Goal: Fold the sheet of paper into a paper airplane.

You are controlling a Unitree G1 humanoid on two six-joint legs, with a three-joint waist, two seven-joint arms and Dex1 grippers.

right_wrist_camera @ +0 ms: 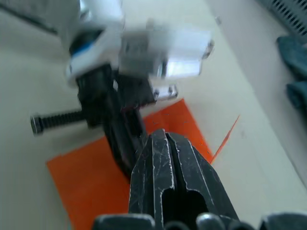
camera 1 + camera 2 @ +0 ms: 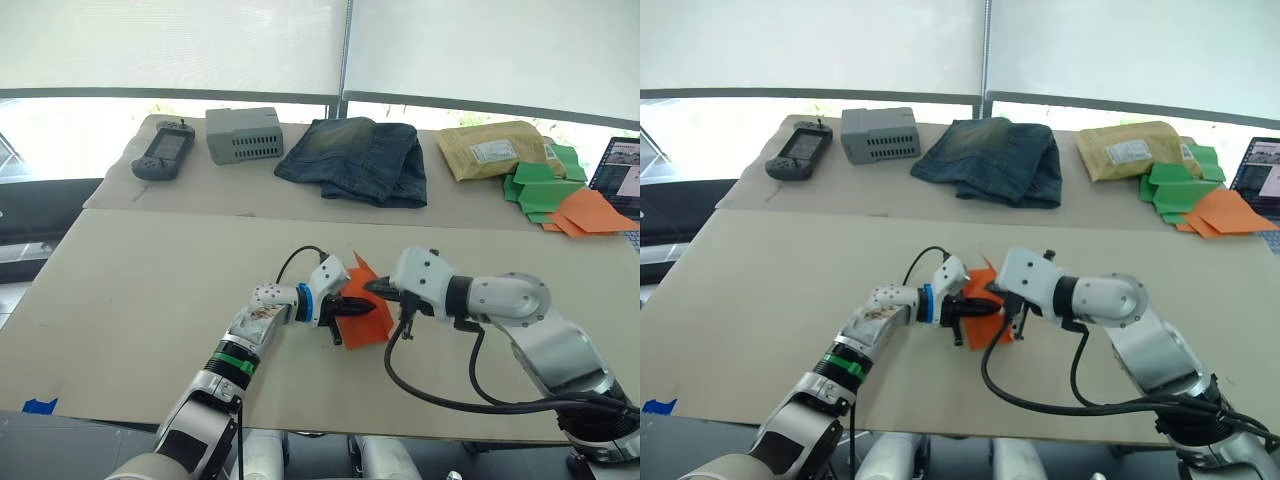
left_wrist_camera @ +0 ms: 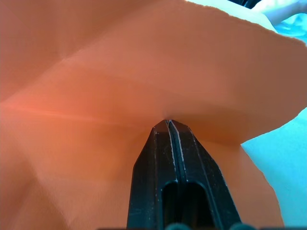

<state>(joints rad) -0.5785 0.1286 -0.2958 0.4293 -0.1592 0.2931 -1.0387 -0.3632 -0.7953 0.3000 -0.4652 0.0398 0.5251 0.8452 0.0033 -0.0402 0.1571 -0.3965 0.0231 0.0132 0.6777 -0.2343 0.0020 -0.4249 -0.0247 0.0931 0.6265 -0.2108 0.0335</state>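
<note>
Near the front middle of the surface, the sheet of paper sits between both hands, partly lifted, one flap standing up, the rest lying flat. Left hand is closed flat on the paper; left wrist view shows its fingers pressed together against creased orange. Right hand comes in from the opposite side, fingers together; can't tell if it actually pinches the sheet, just presses on it, or is only held above it. Progress: early, I'd say. A few creases visible, but no nose point, no wings, nothing wedge-shaped yet. Most folds remain. Pile of green and orange papers is well apart at the far right.
</note>
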